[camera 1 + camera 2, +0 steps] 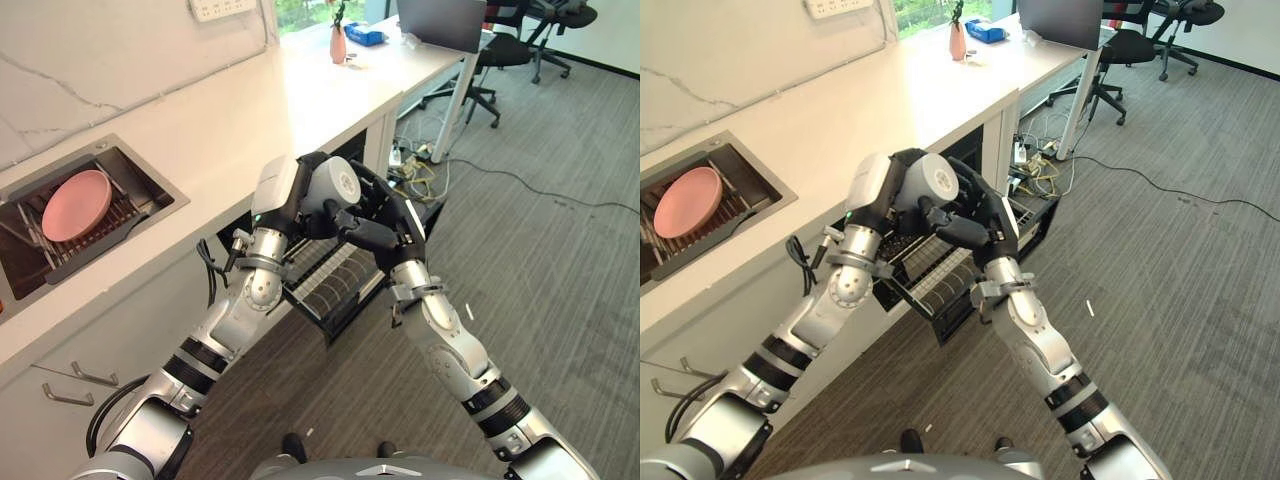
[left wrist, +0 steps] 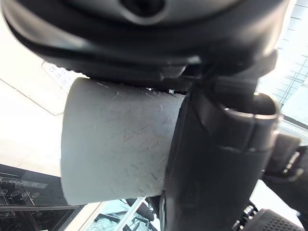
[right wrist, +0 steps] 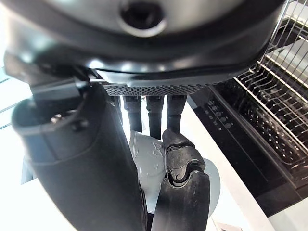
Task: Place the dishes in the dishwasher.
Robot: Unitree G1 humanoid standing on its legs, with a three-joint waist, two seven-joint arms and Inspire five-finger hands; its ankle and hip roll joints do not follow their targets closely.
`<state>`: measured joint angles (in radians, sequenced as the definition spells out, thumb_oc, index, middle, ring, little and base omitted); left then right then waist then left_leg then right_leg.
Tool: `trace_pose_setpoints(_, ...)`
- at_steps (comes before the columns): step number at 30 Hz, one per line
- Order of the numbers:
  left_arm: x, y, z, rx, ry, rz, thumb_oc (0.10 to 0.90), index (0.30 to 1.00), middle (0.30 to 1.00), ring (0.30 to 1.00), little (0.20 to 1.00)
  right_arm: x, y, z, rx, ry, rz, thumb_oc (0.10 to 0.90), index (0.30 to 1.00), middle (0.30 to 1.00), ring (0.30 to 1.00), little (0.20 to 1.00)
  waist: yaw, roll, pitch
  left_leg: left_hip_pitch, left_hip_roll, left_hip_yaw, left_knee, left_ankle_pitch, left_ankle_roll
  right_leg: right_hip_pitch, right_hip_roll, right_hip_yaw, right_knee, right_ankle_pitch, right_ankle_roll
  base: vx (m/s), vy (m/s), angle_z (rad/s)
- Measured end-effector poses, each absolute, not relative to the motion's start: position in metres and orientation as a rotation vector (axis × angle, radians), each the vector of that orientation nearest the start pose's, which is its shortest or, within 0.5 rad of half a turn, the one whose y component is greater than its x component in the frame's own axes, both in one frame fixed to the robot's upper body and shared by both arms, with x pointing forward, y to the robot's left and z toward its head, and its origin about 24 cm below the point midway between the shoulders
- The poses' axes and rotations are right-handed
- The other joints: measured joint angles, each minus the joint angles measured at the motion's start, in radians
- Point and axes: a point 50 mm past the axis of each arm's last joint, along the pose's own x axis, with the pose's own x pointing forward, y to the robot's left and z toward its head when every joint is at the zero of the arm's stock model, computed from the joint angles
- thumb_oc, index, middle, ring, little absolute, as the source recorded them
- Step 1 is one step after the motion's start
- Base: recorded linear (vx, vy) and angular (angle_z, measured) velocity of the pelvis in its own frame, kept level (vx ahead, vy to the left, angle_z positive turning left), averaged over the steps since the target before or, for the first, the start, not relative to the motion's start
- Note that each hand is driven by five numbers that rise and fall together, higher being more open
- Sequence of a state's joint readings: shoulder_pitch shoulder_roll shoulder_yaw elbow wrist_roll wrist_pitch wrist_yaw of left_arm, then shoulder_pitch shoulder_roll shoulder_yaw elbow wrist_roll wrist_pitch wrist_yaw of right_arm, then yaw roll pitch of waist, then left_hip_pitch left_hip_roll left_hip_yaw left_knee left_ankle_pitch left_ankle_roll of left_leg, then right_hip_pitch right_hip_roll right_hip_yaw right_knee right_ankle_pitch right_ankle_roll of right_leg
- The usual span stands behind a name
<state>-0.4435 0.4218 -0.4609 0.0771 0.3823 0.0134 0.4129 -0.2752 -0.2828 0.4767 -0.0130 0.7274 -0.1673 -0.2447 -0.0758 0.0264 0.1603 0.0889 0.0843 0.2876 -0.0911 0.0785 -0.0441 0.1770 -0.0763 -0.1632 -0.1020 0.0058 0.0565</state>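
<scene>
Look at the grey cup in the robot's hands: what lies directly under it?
Under the cup, held between the left hand and right hand, sits the pulled-out dishwasher rack, with bare wires showing. The arms and hands cover part of the rack.

Left arm: we reach it up from the lower left, elbow bent, forearm rising steeply toward the middle.
Left hand (image 1: pixel 300 195): we have its fingers curled round a grey cup (image 1: pixel 335 188), held up at the point where both hands meet.
Right arm: we bring it in from the lower right, forearm angled up and inward.
Right hand (image 1: pixel 385 228): we lay its fingers and thumb against the same cup, touching the left hand.
</scene>
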Motion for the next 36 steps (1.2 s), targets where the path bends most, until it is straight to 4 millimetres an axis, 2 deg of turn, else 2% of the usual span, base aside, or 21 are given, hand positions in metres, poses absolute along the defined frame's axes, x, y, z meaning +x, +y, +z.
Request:
trace_pose_setpoints(3, 0.308, 0.115, 0.129, 0.807, -0.519, -0.02, 0.4, 0.3, 0.3, 0.3, 0.3, 0.279, -0.089, 0.098, 0.432, -0.127, 0.281, 0.4, 0.3, 0.3, 0.3, 0.3, 0.0, 0.0, 0.0, 0.0, 0.0, -0.001, 0.0, 0.0, 0.0, 0.0, 0.0, 0.0, 0.0, 0.0, 0.0, 0.0, 0.0, 0.0)
trace_pose_setpoints(4, 0.308, 0.115, 0.128, 0.808, -0.518, -0.021, 0.496, 0.444, 0.444, 0.444, 0.444, 0.278, -0.089, 0.097, 0.433, -0.126, 0.278, 0.4, 0.3, 0.3, 0.3, 0.3, 0.0, 0.0, 0.0, 0.0, 0.0, -0.001, 0.0, 0.0, 0.0, 0.001, 0.0, -0.001, 0.0, 0.0, 0.0, 0.0, 0.0, 0.0)
trace_pose_setpoints(5, 0.307, 0.115, 0.127, 0.807, -0.512, -0.022, 0.745, 0.818, 0.818, 0.818, 0.818, 0.278, -0.09, 0.096, 0.433, -0.123, 0.276, 0.4, 0.3, 0.3, 0.3, 0.3, 0.0, 0.0, 0.0, 0.0, 0.0, -0.001, 0.0, 0.0, 0.0, 0.0, 0.0, -0.001, 0.0, 0.0, 0.0, 0.0, 0.0, 0.0)
trace_pose_setpoints(6, 0.307, 0.116, 0.125, 0.807, -0.506, -0.022, 0.8, 0.9, 0.9, 0.9, 0.9, 0.277, -0.09, 0.095, 0.432, -0.121, 0.275, 0.4, 0.3, 0.3, 0.3, 0.3, 0.0, 0.0, 0.0, 0.0, 0.0, -0.001, 0.0, 0.0, 0.0, 0.0, 0.0, -0.001, 0.0, 0.0, 0.0, 0.0, 0.0, 0.0)
trace_pose_setpoints(16, 0.298, 0.12, 0.111, 0.785, -0.47, -0.027, 0.8, 0.9, 0.9, 0.9, 0.9, 0.273, -0.092, 0.088, 0.424, -0.101, 0.256, 0.4, 0.3, 0.3, 0.3, 0.3, 0.003, 0.001, -0.001, 0.0, 0.0, -0.001, 0.0, 0.0, 0.0, 0.001, -0.001, -0.001, 0.0, 0.0, 0.0, 0.0, 0.0, 0.0)
trace_pose_setpoints(25, 0.284, 0.116, 0.108, 0.752, -0.508, -0.043, 0.8, 0.9, 0.9, 0.9, 0.9, 0.275, -0.097, 0.089, 0.428, -0.104, 0.211, 0.4, 0.3, 0.3, 0.3, 0.3, 0.013, 0.003, -0.002, -0.001, -0.001, -0.003, 0.0, 0.0, 0.001, 0.002, -0.001, -0.004, 0.0, -0.001, 0.001, 0.0, 0.0, 0.0)
trace_pose_setpoints(29, 0.271, 0.122, 0.083, 0.722, -0.413, -0.033, 0.8, 0.9, 0.9, 0.9, 0.9, 0.276, -0.105, 0.087, 0.363, -0.117, 0.172, 0.4, 0.3, 0.3, 0.3, 0.3, 0.015, 0.006, -0.004, -0.003, -0.004, -0.014, 0.0, 0.001, 0.001, 0.006, -0.002, -0.018, 0.0, -0.004, 0.002, 0.0, 0.0, 0.09)
trace_pose_setpoints(31, 0.27, 0.124, 0.078, 0.725, -0.393, -0.032, 0.8, 0.9, 0.9, 0.9, 0.9, 0.276, -0.109, 0.085, 0.312, -0.116, 0.168, 0.4, 0.3, 0.3, 0.3, 0.3, 0.02, 0.006, -0.004, -0.004, -0.004, -0.021, 0.0, 0.001, 0.002, 0.008, -0.002, -0.023, 0.0, -0.005, 0.002, 0.0, -0.007, 0.09)
trace_pose_setpoints(34, 0.259, 0.141, 0.053, 0.717, -0.263, 0.0, 0.8, 0.9, 0.9, 0.9, 0.9, 0.281, -0.121, 0.08, 0.26, -0.115, 0.109, 0.4, 0.3, 0.3, 0.3, 0.3, 0.028, 0.006, -0.004, -0.003, -0.005, -0.026, -0.001, 0.001, 0.002, 0.012, -0.001, -0.029, 0.0, -0.008, 0.003, 0.0, -0.007, 0.07)
trace_pose_setpoints(36, 0.242, 0.156, 0.026, 0.701, -0.11, 0.026, 0.8, 0.9, 0.9, 0.9, 0.9, 0.286, -0.139, 0.076, 0.252, -0.1, 0.013, 0.4, 0.3, 0.3, 0.3, 0.3, 0.052, 0.005, -0.004, -0.006, -0.005, -0.029, -0.001, 0.002, 0.001, 0.012, 0.0, -0.032, -0.001, -0.008, 0.003, -0.02, -0.014, 0.04)
